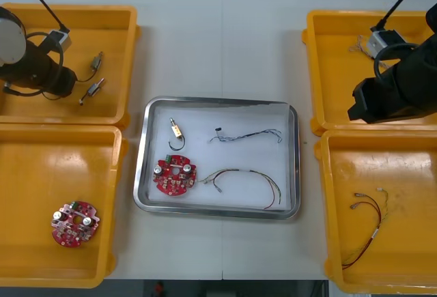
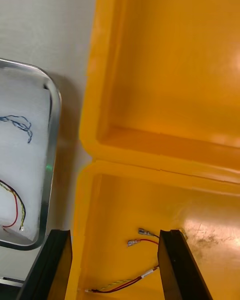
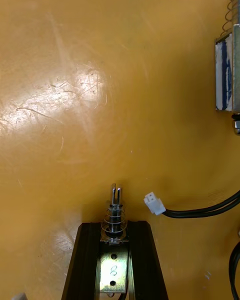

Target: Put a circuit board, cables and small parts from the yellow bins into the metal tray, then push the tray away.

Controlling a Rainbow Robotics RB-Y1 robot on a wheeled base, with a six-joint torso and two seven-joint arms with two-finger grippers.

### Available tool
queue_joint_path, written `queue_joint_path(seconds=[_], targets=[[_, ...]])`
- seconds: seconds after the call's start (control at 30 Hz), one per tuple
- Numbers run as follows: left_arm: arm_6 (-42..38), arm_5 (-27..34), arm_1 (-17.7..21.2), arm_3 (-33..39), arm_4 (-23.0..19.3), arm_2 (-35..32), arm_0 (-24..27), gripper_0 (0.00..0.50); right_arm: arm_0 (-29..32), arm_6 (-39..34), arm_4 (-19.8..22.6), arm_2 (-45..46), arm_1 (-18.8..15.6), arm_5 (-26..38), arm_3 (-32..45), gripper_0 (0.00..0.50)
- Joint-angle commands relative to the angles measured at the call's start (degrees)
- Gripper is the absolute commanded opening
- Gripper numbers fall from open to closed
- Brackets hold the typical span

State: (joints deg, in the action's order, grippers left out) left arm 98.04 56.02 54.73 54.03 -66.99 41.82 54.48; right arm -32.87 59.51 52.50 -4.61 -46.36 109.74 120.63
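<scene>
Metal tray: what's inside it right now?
Inside the metal tray: a red circuit board, a small metal part, a blue and white cable and a red and yellow cable. A white liner hides its floor.

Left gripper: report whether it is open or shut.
Shut on a small metal part: the left gripper's fingers clamp it over the yellow bin, spring and pin sticking out.

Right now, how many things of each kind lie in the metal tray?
round red circuit board: 1
twisted blue and white cable: 1
red and yellow cable: 1
small metal part with black cable: 1
total: 4
Not counted: small metal part held by left gripper.
</scene>
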Motion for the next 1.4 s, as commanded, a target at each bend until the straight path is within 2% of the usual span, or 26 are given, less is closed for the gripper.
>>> queue_joint_path(seconds=[0.03,0.17,0.43,0.63,0.87,1.07,1.4], targets=[[5.8,7.5,1.9,-0.5,-1.2,-2.9,4.5,0.0,2.8,-3.6,-0.3,4.2,-3.1,0.3,2.5,0.5],[6.3,14.4,3.2,-0.4,-1.9,-8.2,6.0,0.0,4.8,-5.4,0.1,6.6,-3.6,0.3,2.9,0.5],[6.4,20.8,5.7,3.2,-2.9,-16.0,6.3,0.0,10.5,-4.9,0.7,13.7,-3.7,0.3,2.9,0.5],[2.7,27.0,6.4,6.7,-4.1,-20.5,6.3,0.0,13.7,-4.1,1.0,16.9,-3.8,0.3,2.9,0.5],[-8.2,31.9,7.1,15.1,-4.6,-21.6,6.2,0.0,15.3,-2.4,0.9,17.1,-3.7,0.3,2.9,0.5],[-20.9,35.1,7.1,23.2,-4.8,-21.6,6.2,0.0,16.0,-0.4,0.9,17.2,-3.7,0.3,2.9,0.5],[-44.7,36.8,4.3,37.3,-3.1,-21.6,3.8,0.0,16.9,2.2,1.2,17.2,-3.7,0.3,3.4,0.5]])
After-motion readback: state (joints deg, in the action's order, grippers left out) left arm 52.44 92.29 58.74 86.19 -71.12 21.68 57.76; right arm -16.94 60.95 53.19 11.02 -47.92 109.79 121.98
